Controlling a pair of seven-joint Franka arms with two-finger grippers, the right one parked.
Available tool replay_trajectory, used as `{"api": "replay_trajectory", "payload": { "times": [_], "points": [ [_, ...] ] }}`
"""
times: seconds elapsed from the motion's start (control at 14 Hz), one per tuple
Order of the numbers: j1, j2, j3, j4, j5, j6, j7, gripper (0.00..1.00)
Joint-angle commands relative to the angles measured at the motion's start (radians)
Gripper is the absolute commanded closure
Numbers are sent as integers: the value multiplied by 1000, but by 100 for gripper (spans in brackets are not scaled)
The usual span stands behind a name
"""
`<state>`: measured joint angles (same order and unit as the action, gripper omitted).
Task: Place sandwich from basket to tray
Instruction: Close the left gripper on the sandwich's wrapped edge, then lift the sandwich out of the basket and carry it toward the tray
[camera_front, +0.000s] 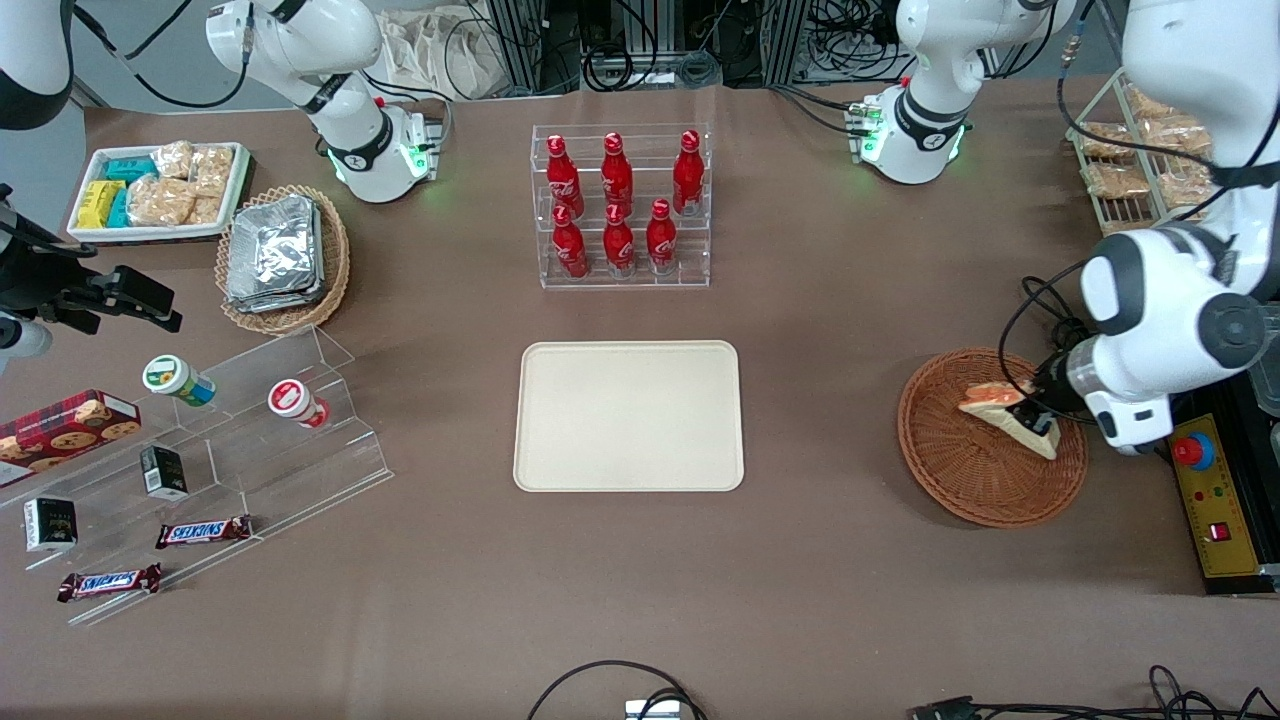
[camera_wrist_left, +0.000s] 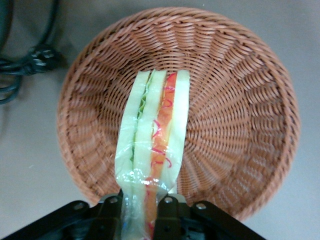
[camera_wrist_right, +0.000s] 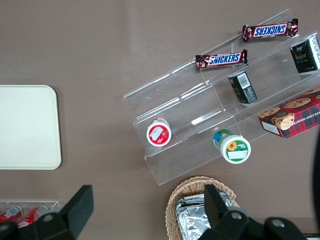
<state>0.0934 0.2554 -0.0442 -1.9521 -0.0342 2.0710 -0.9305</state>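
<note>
One sandwich (camera_wrist_left: 154, 145), a clear-wrapped wedge of white bread with red and green filling; likely light, soft, easily crushed, wrap slippery. Location: over the basket (camera_front: 960, 470), whether lifted or resting cannot be told. Best hold: across the bread faces near one end, lightly. The gripper (camera_wrist_left: 141, 205) is clamped on it there, fingers (camera_wrist_left: 111, 210) either side. Destination: tray (camera_front: 629, 416), bare, toward the counter (camera_front: 800, 600) middle. Bottle rack (camera_front: 620, 205) stands farther from the front camera than the tray. Nothing visibly blocks the way.
</note>
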Motion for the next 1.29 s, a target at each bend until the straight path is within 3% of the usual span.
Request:
{"api": "replay_trajectory", "payload": {
  "times": [0.0, 0.21, 0.43, 0.64, 1.0, 1.21],
  "points": [
    [-9, -2, -37, 178, 14, -206, 30, 100],
    [-11, 2, -101, 346, 13, -394, 104, 100],
    [-15, 11, -224, 447, 16, -448, 125, 100],
    [-85, 31, -318, 466, 97, -440, 212, 100],
    [-286, 163, -325, 516, 105, -414, 202, 100],
    [-339, 243, -326, 541, 103, -378, 206, 100]
  ]
}}
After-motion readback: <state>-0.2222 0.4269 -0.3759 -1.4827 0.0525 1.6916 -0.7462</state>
